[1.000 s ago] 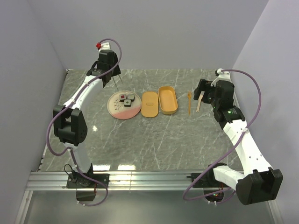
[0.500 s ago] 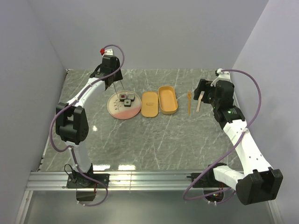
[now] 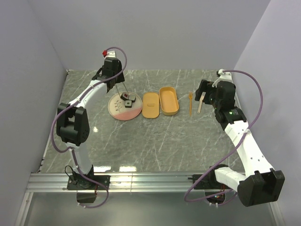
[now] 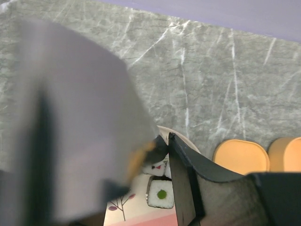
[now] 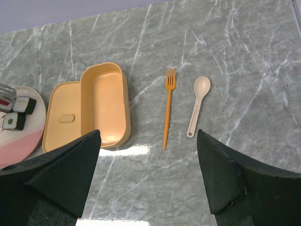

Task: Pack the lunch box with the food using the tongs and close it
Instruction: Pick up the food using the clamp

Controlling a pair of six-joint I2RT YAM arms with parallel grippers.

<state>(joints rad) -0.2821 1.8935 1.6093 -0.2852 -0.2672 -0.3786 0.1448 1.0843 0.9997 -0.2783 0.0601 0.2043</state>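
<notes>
My left gripper (image 3: 113, 75) is holding the tongs (image 3: 121, 88), whose slim dark arms slant down to the far side of the plate. Their tips stand at the red-centred food cube (image 3: 125, 97); whether they touch it I cannot tell. Two more food cubes (image 3: 133, 98) (image 3: 128, 103) lie beside it. In the left wrist view the tongs (image 4: 80, 132) blur across the left, with the green-centred cube (image 4: 161, 194) below. The open lunch box (image 3: 168, 100) lies empty, its lid (image 3: 150, 104) flat at its left. My right gripper (image 5: 148, 133) hangs open above the table.
The cream-and-pink plate (image 3: 117, 112) sits left of the lid. An orange fork (image 3: 190, 103) and a beige spoon (image 3: 201, 102) lie right of the box, close under my right gripper. Grey walls close in the back and both sides.
My left gripper has moved down toward the plate with the tongs, bringing their tips from beyond the plate's rim to the food. The right arm has not moved.
</notes>
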